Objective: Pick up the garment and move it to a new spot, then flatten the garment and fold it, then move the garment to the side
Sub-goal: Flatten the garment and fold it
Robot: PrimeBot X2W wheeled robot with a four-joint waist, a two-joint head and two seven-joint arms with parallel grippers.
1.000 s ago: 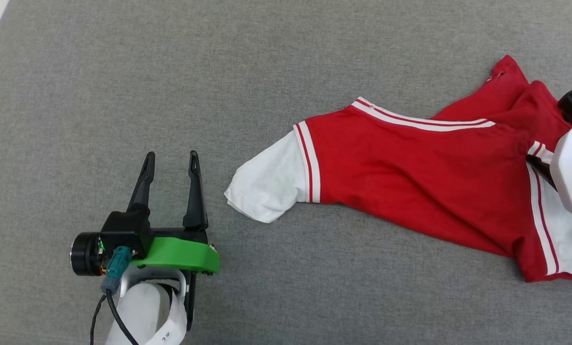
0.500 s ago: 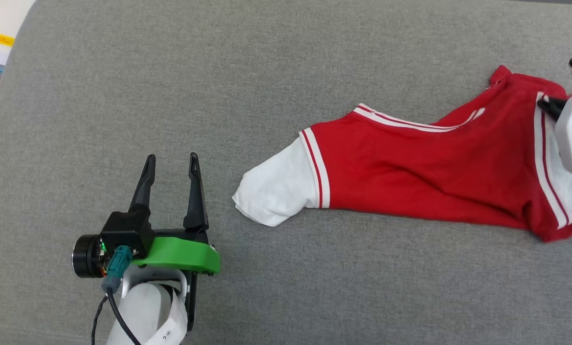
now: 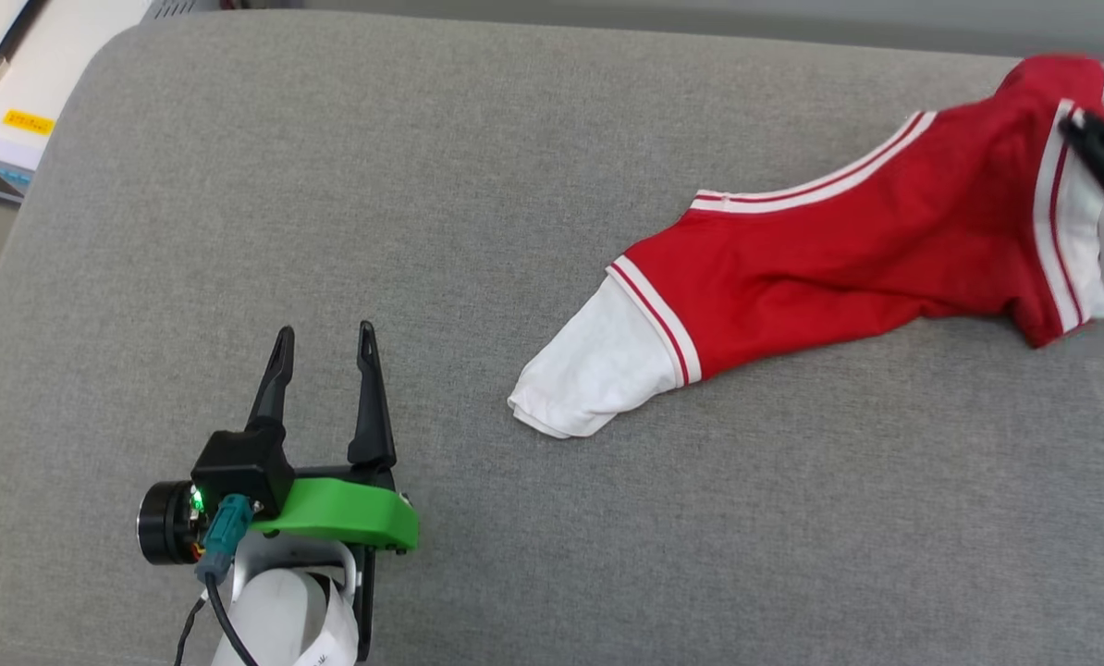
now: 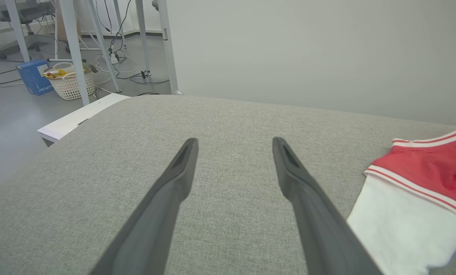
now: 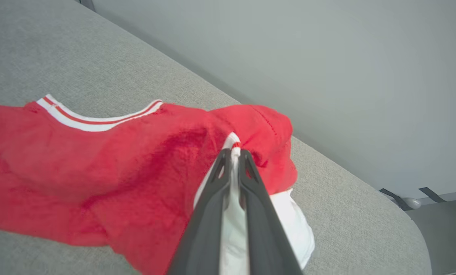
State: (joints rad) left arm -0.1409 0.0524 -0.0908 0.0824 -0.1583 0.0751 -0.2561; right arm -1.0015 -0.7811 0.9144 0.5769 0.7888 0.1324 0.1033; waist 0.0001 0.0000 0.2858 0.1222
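Observation:
The garment (image 3: 820, 259) is a red T-shirt with white sleeves and striped trim, stretched across the grey cushion from the middle toward the far right. Its free white sleeve (image 3: 598, 370) lies toward the centre. At the right edge my right gripper (image 3: 1084, 129) is shut on the garment at the other sleeve's striped seam; in the right wrist view its fingers (image 5: 233, 152) pinch the white fabric, and the red cloth (image 5: 98, 172) hangs lifted there. My left gripper (image 3: 323, 335) stands open at the lower left, apart from the shirt. In the left wrist view the gripper (image 4: 233, 143) holds nothing, with the sleeve (image 4: 403, 229) at right.
The grey cushion (image 3: 423, 185) ends at a rounded corner at the upper left, beside a white surface (image 3: 16, 92) with a yellow label. A pale wall (image 4: 308, 49) stands behind the cushion. On the floor to the left are a basket (image 4: 69, 82), a blue box (image 4: 33, 76) and table legs.
My right gripper has shut on the garment's right sleeve seam and pulled that end up and away, dragging the shirt rightward. The head view has also shifted. The left gripper stays open and still.

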